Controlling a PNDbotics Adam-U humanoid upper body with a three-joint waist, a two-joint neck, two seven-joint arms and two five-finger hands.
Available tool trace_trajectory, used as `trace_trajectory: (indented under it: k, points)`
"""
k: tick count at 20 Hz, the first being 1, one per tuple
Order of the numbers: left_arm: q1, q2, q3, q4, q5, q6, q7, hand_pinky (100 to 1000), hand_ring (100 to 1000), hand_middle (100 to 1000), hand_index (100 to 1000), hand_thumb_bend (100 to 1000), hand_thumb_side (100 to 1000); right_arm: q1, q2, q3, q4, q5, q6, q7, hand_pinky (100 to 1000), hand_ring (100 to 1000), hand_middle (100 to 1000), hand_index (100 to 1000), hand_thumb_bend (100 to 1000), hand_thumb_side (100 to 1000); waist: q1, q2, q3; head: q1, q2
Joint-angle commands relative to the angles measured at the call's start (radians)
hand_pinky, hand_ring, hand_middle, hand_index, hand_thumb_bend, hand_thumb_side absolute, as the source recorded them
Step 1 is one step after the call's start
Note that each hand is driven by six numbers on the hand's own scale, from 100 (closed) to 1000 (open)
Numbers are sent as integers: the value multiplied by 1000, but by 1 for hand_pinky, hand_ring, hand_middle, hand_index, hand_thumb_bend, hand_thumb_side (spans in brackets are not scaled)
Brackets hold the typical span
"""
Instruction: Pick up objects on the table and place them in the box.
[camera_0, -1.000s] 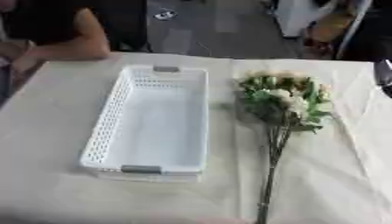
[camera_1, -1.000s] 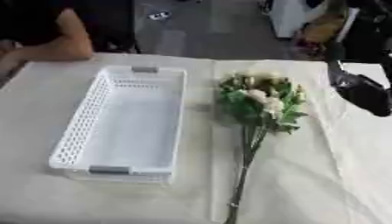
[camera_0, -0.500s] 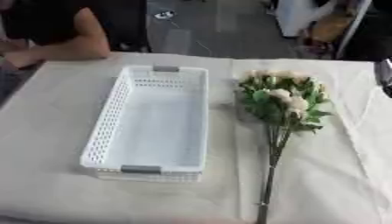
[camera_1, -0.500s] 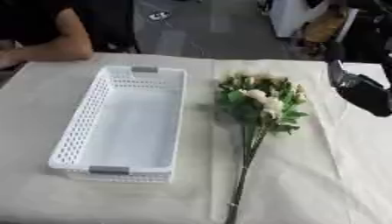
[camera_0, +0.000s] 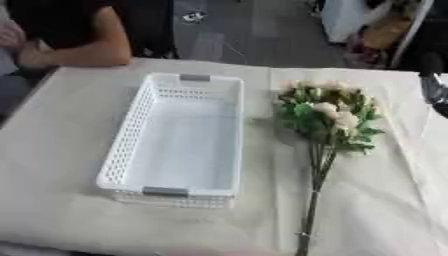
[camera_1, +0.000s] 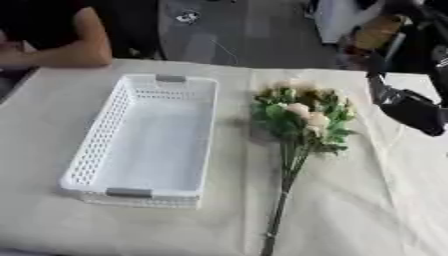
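A counter (camera_0: 52, 150) covered with a pale cloth is seen from above, with a dark floor beyond its far edge. A bunch of cream flowers (camera_1: 302, 120) with long green stems is laid flat on it, blooms toward the far side, just beside the right wall of a white perforated box (camera_0: 179, 140). The right hand (camera_1: 407, 107) is held above the counter's right edge, apart from the flowers; whether its fingers are released or clenched cannot be told. The left hand is not seen.
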Motion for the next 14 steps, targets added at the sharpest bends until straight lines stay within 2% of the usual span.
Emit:
trace_trajectory:
  k: [1,3,4,5,6,7,14]
  points:
    - [-14,34,-6,-20,0,9,-12,595,752,865,861,145,812,-41,-200,67,19,-37,-102,31,894,954,960,996,212,347,-5,-15,4,16,-2]
    - [-10,38,-8,-20,0,10,-19,594,753,865,860,144,812,-74,-293,111,75,-54,-183,29,905,948,988,989,263,353,-7,-20,9,22,-2]
    - [-8,38,-8,-20,-1,11,-21,594,753,865,861,145,812,-93,-329,133,109,-57,-221,22,899,946,980,990,254,346,-8,-21,11,24,-2]
    - [-7,39,-7,-20,-2,11,-21,594,753,865,861,144,813,-110,-355,151,141,-55,-255,15,905,943,999,988,282,319,-8,-21,14,25,-2]
    - [-6,39,-7,-20,-3,12,-21,594,753,865,861,144,813,-127,-372,168,172,-50,-284,9,905,943,999,988,334,224,-8,-21,16,25,-2]
    - [-5,39,-8,-20,-3,13,-21,594,754,866,861,143,814,-142,-381,184,203,-44,-310,5,904,942,1000,987,271,367,-8,-21,19,24,-2]
    - [-8,36,-15,-20,-5,15,-29,594,753,863,859,141,814,-221,-370,265,406,19,-432,-6,895,932,1000,982,241,391,-8,-21,32,15,-2]
